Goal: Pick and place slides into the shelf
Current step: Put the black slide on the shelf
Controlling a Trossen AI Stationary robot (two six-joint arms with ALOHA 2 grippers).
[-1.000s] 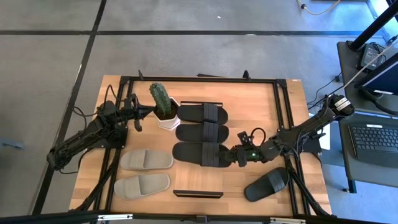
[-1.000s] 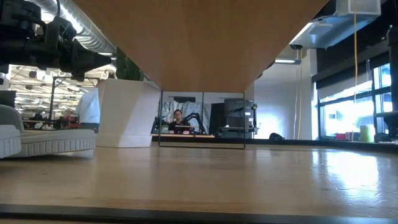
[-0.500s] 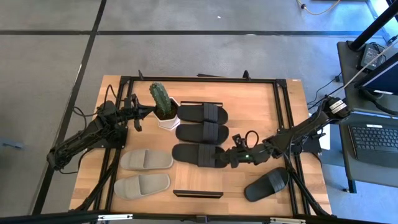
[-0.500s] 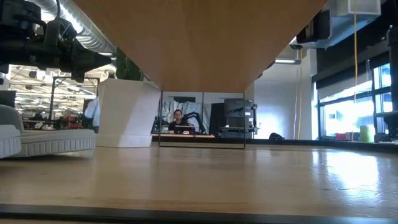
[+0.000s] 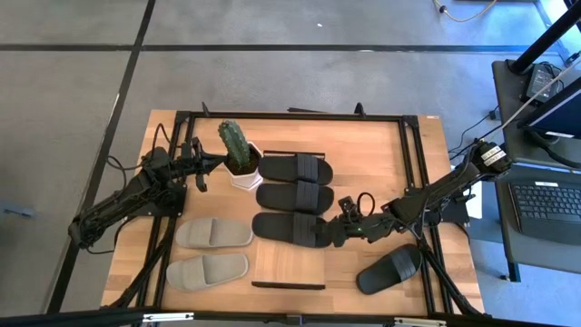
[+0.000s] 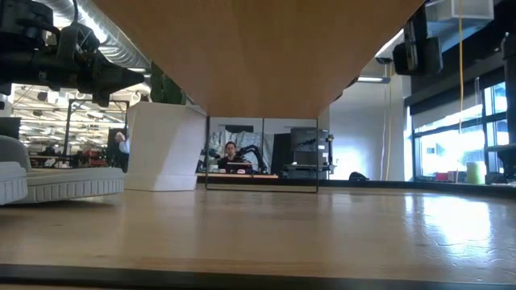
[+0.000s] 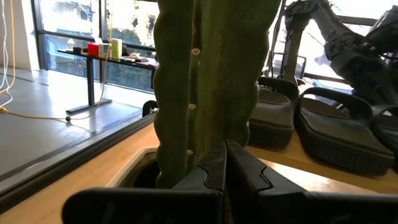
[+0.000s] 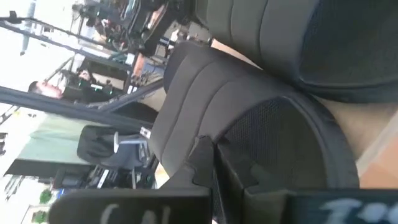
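Just ahead of the right gripper (image 5: pixel 338 232) lies a matte black open-toe slide sandal (image 5: pixel 289 227), the nearest of three black ones in a row; the gripper's fingers are closed together and press against its broad strap, gripping nothing that I can make out. A fourth black slide (image 5: pixel 389 269) lies behind and beside that gripper, near the desk (image 5: pixel 363 154) edge. Two grey-beige slides (image 5: pixel 211 251) lie well beyond the row. The shelf, a narrow light-wood panel with black end bars (image 5: pixel 289 272), sits right under the gripper's target. The left gripper (image 5: pixel 201 169), also closed and empty, waits by a green cactus in a white pot (image 5: pixel 235 151).

The slides look light, soft and foam-like, so they will probably flex; the strap's arch seems the surest place to pinch, since the flat sole offers little edge.
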